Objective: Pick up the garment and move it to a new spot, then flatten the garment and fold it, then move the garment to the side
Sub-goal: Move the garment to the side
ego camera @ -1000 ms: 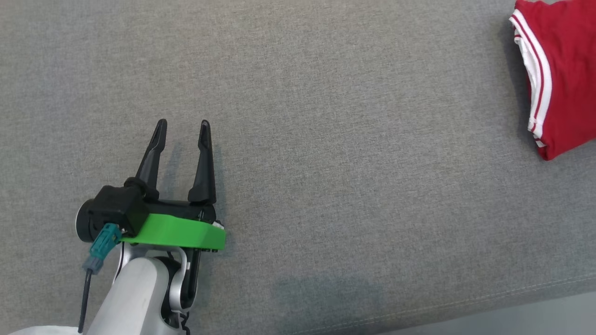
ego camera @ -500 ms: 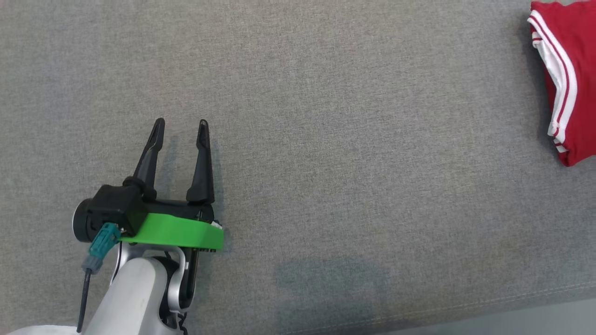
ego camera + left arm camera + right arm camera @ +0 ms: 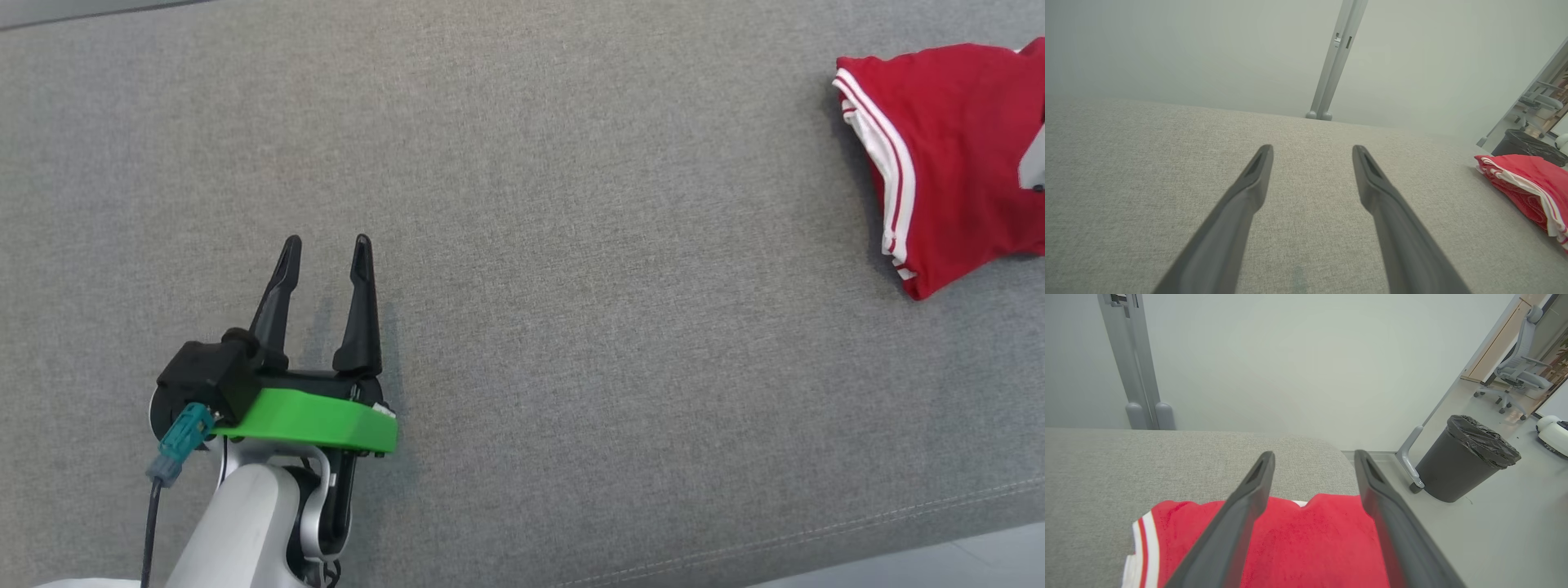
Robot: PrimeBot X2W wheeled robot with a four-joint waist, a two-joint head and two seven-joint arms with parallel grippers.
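The left gripper is held with its fingers spread apart above a grey woven surface. The garment, red with white stripes at one hem, is laid well off to its right, near the end of the surface. The right gripper is likewise spread wide, and the garment is seen below and between its fingers; whether it is touched cannot be told. Ahead of both grippers, a pale wall with a grey metal post is seen. A dark lined bin and an office chair are seen on the floor further right.
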